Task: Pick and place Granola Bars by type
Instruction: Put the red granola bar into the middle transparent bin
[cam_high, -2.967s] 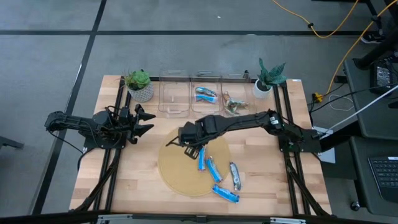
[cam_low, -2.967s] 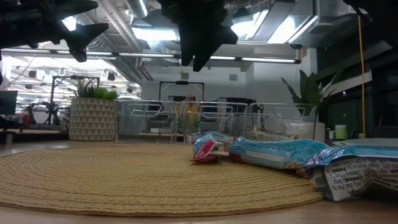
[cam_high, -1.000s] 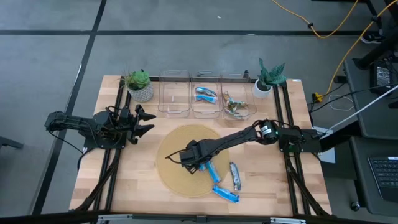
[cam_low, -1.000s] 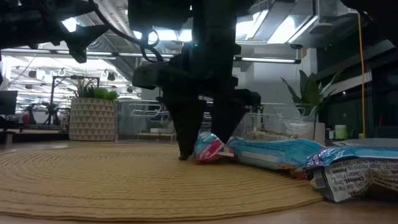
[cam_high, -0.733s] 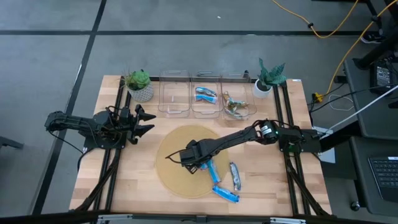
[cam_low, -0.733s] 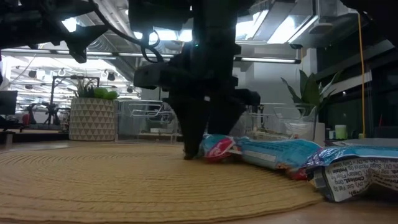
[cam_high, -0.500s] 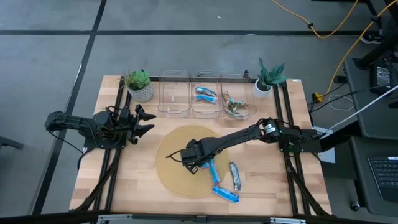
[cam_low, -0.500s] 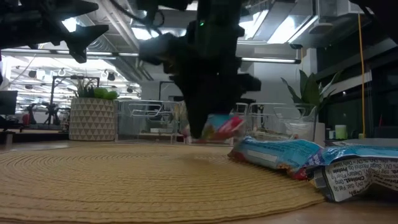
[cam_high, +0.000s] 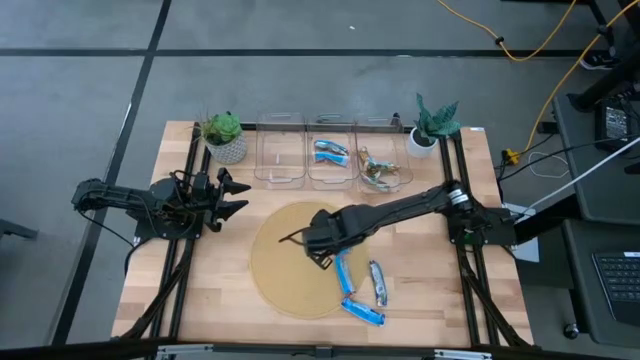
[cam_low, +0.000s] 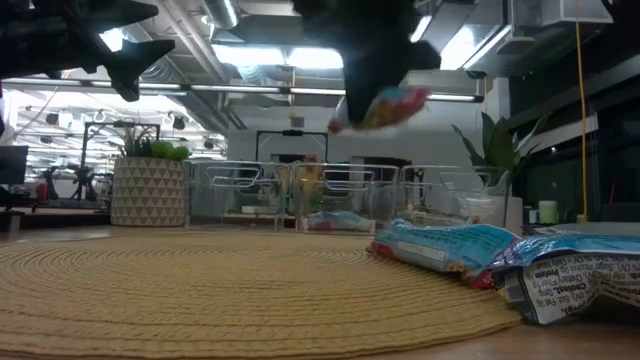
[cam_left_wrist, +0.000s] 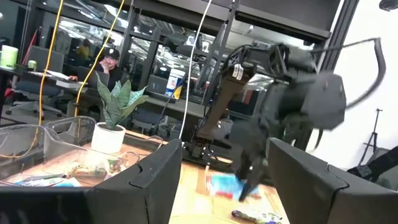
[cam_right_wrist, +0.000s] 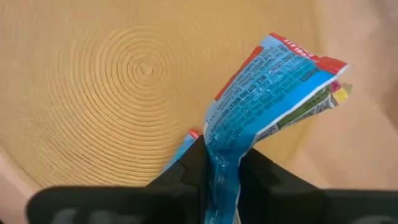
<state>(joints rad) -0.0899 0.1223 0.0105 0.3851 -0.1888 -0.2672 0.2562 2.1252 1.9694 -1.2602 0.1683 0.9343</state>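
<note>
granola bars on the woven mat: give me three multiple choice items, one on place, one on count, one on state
1. Where does the right gripper hold the blue-wrapped granola bar?
A. above the round woven straw mat
B. inside a bin
C. beside the left plant

2. How many clear plastic bins stand in the row at the table's far edge?
A. one
B. three
C. five

3. How are the right gripper's jaws?
A. wide open
B. out of view
C. shut on the bar

Answers: 1 A, the right wrist view shows the mat beneath the lifted bar; 2 B, the high view shows three side by side; 3 C, the wrapper is pinched between them.
</note>
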